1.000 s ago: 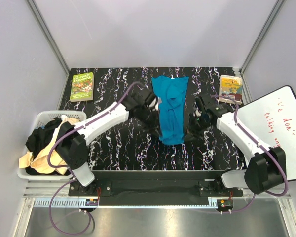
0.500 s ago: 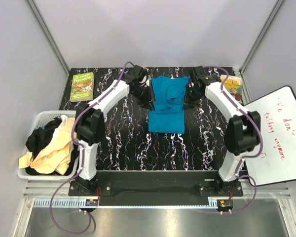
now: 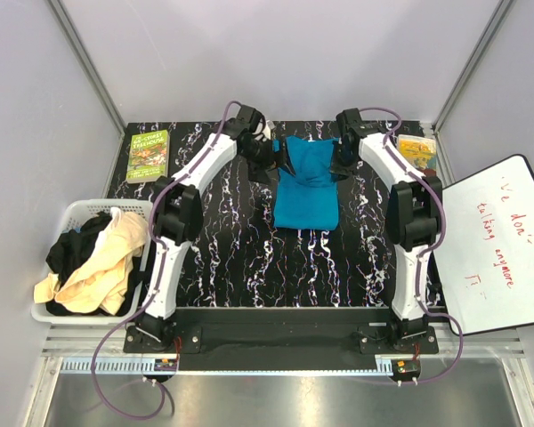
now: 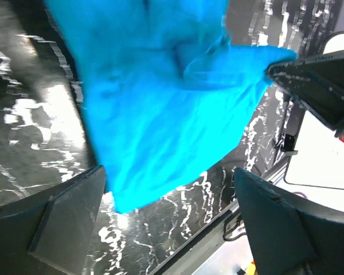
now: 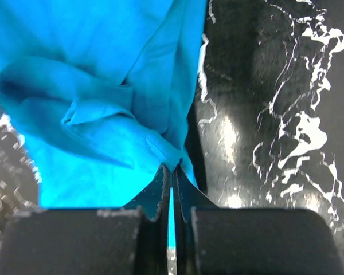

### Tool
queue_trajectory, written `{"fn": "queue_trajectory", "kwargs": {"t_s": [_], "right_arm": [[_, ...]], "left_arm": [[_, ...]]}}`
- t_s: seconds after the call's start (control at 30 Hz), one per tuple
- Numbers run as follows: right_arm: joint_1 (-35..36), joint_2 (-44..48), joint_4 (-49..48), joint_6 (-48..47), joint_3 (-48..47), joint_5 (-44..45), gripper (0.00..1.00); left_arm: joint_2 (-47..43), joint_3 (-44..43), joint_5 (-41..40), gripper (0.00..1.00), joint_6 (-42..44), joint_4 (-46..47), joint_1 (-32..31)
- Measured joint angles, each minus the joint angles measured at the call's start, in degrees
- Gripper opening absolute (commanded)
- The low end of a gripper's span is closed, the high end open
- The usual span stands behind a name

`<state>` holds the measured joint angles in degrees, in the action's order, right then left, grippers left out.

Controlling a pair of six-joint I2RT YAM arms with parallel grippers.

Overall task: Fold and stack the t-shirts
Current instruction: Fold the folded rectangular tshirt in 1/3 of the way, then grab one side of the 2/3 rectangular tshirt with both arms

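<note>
A teal t-shirt [image 3: 307, 191] lies folded lengthwise at the far middle of the black marbled table [image 3: 222, 258]. My left gripper [image 3: 276, 156] is at its far left corner, and in the left wrist view it [image 4: 169, 177] stands wide open with the teal cloth [image 4: 160, 103] hanging loose beyond the fingers. At the far right corner, my right gripper [image 3: 341, 160] is shut on the shirt's edge; the right wrist view shows the hem [image 5: 160, 146] pinched at the closed tips [image 5: 172, 169]. A black t-shirt [image 3: 71, 249] and a cream t-shirt [image 3: 102, 267] are heaped in the basket.
The white slatted basket [image 3: 71, 211] sits off the table's left edge. A green book [image 3: 148, 155] lies at the far left corner and a yellow book [image 3: 416, 151] at the far right. A whiteboard [image 3: 503, 240] leans on the right.
Both arms have stretched toward the far edge, carrying the teal shirt's near end over onto itself. The left gripper has opened and let go of the cloth.
</note>
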<state>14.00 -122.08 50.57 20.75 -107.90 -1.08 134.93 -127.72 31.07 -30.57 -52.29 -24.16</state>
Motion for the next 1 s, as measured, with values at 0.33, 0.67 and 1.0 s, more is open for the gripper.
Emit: {"fn": "queue_trajectory", "kwargs": {"t_s": [0.33, 0.67, 1.0], "right_arm": [[-0.31, -2.64, -4.02, 2.73, 0.11, 2.89, 0.77], [-0.35, 12.61, -9.44, 4.15, 15.04, 3.41, 0.80], [-0.46, 13.64, -9.99, 8.33, 27.56, -6.34, 0.69]], "left_arm": [[-6.27, 14.78, 0.50, 0.99, 2.64, 1.55, 2.91], [-11.69, 33.55, 3.08, 0.66, 0.85, 9.60, -0.72], [-11.85, 37.42, 4.85, 0.20, -3.39, 18.69, -2.40]]}}
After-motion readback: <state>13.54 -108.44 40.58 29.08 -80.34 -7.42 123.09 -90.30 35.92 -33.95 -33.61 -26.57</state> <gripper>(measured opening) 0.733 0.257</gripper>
